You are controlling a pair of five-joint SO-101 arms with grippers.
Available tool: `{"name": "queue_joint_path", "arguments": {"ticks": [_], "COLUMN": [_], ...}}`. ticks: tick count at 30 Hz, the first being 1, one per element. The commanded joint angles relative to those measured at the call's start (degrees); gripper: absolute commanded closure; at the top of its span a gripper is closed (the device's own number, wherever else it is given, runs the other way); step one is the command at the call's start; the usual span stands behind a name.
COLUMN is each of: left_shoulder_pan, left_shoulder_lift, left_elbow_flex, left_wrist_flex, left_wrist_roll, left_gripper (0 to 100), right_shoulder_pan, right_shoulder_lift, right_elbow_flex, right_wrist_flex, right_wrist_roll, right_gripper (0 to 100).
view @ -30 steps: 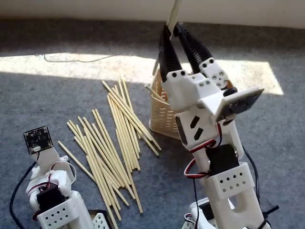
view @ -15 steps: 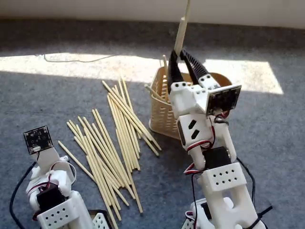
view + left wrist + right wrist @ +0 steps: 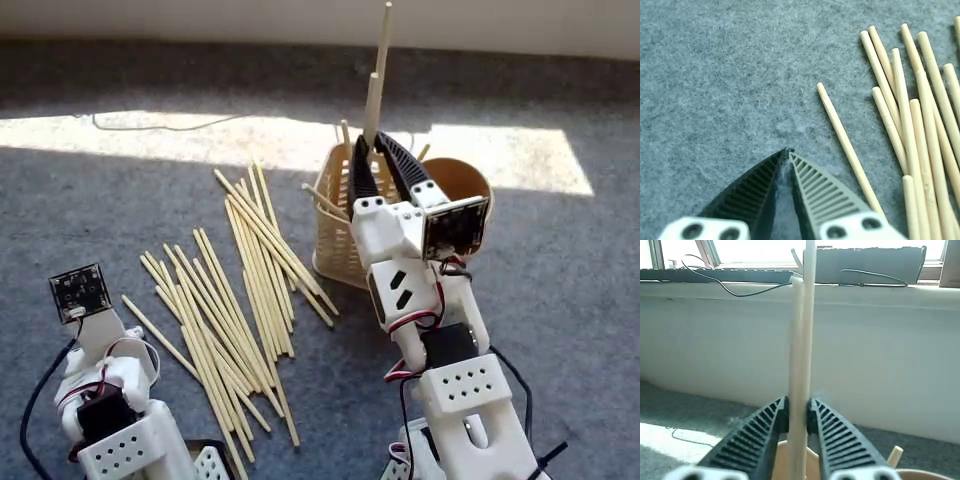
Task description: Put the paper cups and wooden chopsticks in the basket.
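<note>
Loose chopsticks [image 3: 235, 290] litter the carpet [image 3: 120, 210] between left claw [image 3: 788, 152] and basket [image 3: 335, 245].

Loose chopsticks [image 3: 235, 290] spread left of basket [image 3: 335, 240], nearest ones just beside its base. Paper cup [image 3: 462, 180] lodged in basket's right part. Upright chopsticks [image 3: 378, 90] held over basket by right gripper [image 3: 372, 150].

Pale cream chopsticks [image 3: 250, 285] on speckled grey carpet [image 3: 110, 220] — tan woven basket [image 3: 335, 245] — black ribbed right tool [image 3: 370, 146].
</note>
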Motion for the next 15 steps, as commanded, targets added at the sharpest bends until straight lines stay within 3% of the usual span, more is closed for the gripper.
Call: {"name": "queue_joint_path", "arguments": {"ticks": [1, 15], "left_shoulder_pan": [-0.57, -0.57], "left_shoulder_lift": [-0.48, -0.48], "left_elbow_flex": [1.1, 1.1], "left_wrist_flex": [0.18, 0.18], "left_wrist_roll": [-0.26, -0.26], "left_gripper": [99, 99], "right_shoulder_pan": [0.84, -0.22], "right_shoulder_lift": [-0.22, -7.08], "right_elbow_flex": [1.63, 2.07], "right_wrist_flex": [0.31, 0.4], "right_wrist_roll": [-0.62, -0.53], "right_gripper": [84.6, 84.6]}}
